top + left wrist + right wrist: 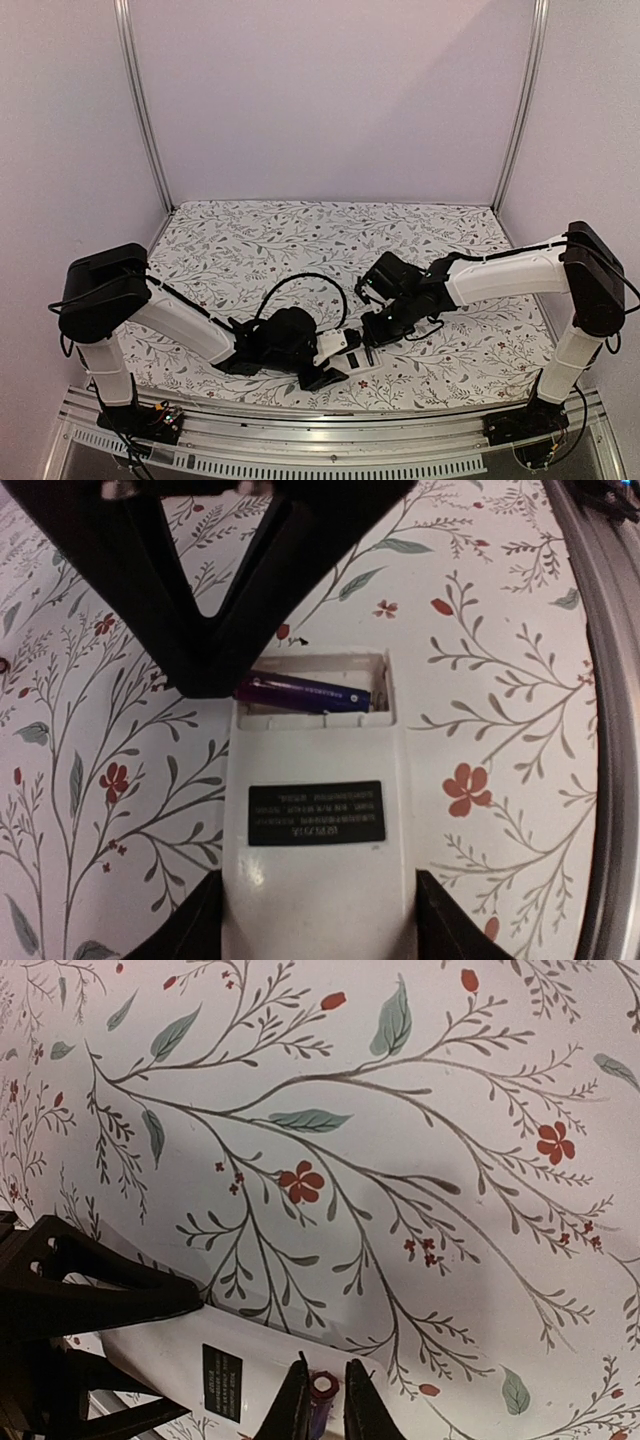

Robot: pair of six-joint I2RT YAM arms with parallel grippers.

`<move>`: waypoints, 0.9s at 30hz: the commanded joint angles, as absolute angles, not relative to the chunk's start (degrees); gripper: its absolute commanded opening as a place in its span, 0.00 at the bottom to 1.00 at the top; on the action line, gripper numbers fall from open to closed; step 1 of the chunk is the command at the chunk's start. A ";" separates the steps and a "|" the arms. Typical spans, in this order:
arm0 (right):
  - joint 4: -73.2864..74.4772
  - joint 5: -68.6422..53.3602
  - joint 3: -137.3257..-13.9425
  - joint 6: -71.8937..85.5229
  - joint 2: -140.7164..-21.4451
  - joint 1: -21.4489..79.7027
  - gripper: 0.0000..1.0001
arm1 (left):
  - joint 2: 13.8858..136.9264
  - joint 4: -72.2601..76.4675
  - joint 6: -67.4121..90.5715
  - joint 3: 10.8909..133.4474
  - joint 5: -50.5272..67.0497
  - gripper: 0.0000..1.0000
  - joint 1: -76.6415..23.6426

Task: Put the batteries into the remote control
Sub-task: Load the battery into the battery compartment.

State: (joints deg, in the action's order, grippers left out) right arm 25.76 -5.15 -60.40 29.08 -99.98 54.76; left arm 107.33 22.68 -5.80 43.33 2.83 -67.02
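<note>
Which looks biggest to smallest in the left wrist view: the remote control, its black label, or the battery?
1. remote control
2. black label
3. battery, about as long as the label but much slimmer; one end may be hidden.

A white cloth (250, 235) printed with grey-green leafy sprigs and small red flowers is covering the table (470, 215) right out to its far edge. Plain pale walls are enclosing it: a back wall (330, 100) and a side wall (60, 150) at either hand. Two slim metal posts (141, 100) are rising from the far corners. A ribbed aluminium rail (300, 440) is running along the near edge. Soft, even light is falling.
</note>
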 commanded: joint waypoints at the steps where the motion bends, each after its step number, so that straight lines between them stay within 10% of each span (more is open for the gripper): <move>1: 24.23 -6.24 -58.92 29.05 -101.80 55.24 0.13 | 111.22 12.91 -7.49 40.96 1.41 0.49 -67.72; 27: 21.26 -8.66 -52.62 33.21 -99.70 57.83 0.08 | 111.32 13.24 -7.53 40.87 1.32 0.49 -67.34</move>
